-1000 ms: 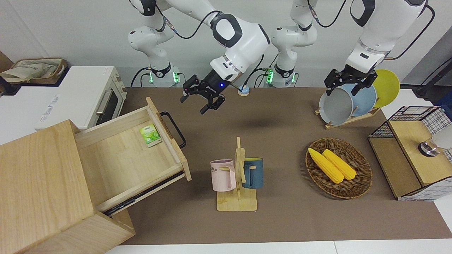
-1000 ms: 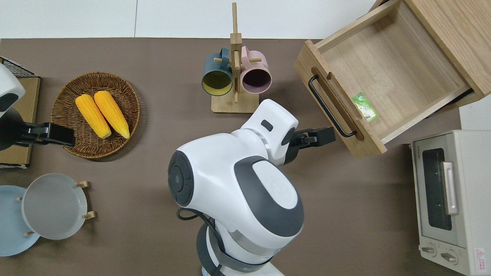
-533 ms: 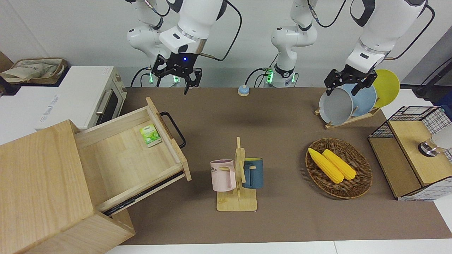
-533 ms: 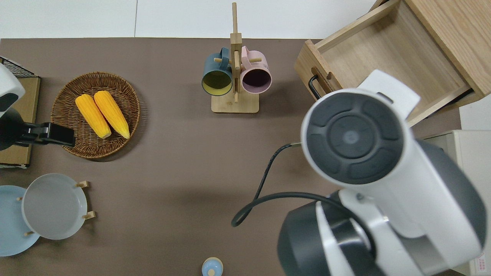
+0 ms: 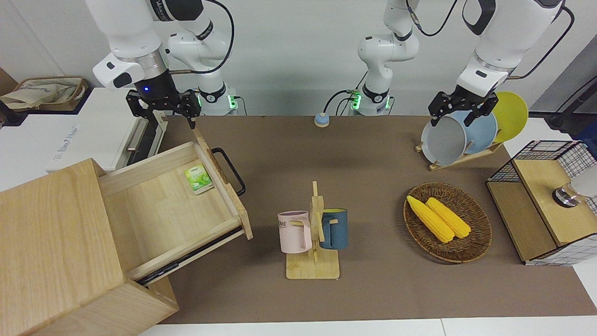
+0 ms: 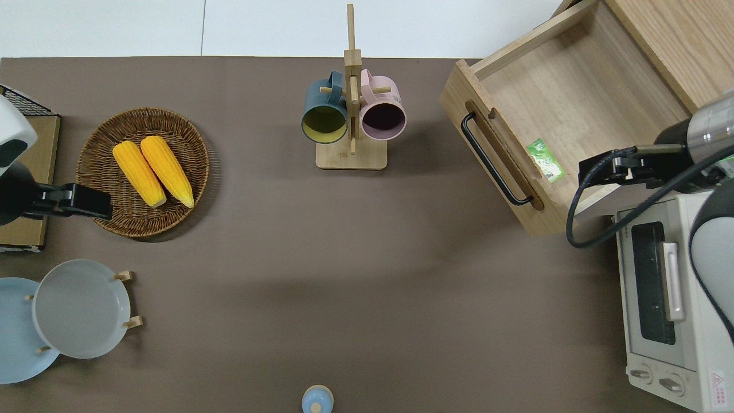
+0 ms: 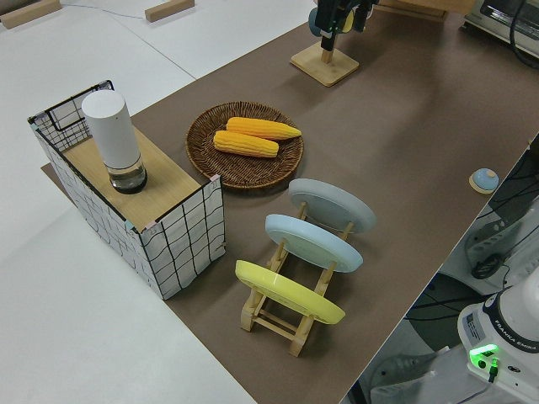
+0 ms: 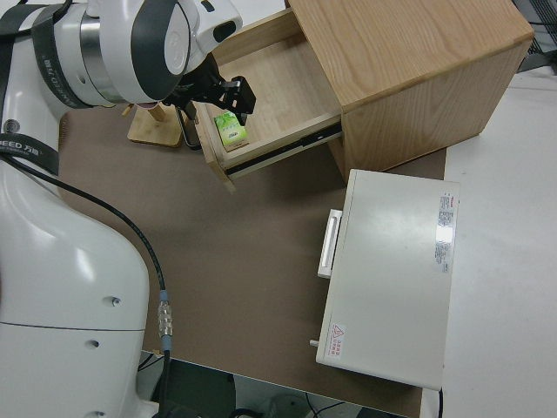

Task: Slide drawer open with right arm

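Note:
The drawer (image 5: 163,210) stands pulled far out of the pale wooden box (image 5: 51,233), its black bar handle (image 5: 229,170) facing the middle of the table. A small green packet (image 5: 198,178) lies inside near the drawer front. My right gripper (image 5: 163,112), with a blue light on its wrist, is open and empty in the air. In the overhead view it (image 6: 602,169) hangs over the drawer's (image 6: 573,109) edge next to the toaster oven, apart from the handle (image 6: 493,163). The right side view shows it (image 8: 222,96) above the packet (image 8: 230,131). My left arm is parked, its gripper (image 5: 459,112) open.
A white toaster oven (image 5: 107,126) stands beside the box, nearer to the robots. A mug rack (image 5: 313,233) with two mugs is mid-table. A wicker basket (image 5: 471,242) with two corn cobs, a plate rack (image 5: 459,135) and a wire-mesh cabinet (image 5: 545,200) are toward the left arm's end.
My right arm has swung from over the middle of the table toward the toaster oven end, its open gripper now over the drawer's edge. The drawer and the left arm have not moved.

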Robot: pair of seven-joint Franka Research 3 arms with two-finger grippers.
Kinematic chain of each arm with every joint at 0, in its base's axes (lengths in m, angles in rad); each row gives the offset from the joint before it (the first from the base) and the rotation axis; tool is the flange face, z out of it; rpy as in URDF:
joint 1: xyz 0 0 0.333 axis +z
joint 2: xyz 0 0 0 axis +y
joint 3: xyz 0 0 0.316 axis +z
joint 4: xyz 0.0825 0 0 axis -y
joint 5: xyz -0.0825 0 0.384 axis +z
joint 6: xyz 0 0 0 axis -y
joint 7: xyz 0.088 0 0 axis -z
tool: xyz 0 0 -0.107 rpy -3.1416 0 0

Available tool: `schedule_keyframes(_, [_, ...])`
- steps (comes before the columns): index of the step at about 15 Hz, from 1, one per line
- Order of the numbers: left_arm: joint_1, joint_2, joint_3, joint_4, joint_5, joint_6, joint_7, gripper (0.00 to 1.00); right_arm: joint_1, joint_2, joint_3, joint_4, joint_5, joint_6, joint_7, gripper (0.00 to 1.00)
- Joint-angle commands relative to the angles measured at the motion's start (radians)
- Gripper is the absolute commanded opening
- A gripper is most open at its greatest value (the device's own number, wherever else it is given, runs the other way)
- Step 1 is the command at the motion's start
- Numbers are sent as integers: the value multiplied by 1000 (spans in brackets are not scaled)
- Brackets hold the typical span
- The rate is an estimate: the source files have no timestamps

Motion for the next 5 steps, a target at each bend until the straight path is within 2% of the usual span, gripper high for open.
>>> schedule_keyframes(1, [4,11,-6,26,17,-20,10,993,-34,25,12,-9,17,45,-24,985])
schedule_keyframes(5, [4,11,-6,26,17,-20,10,993,-39,25,9,-9,-20,51,-25,983])
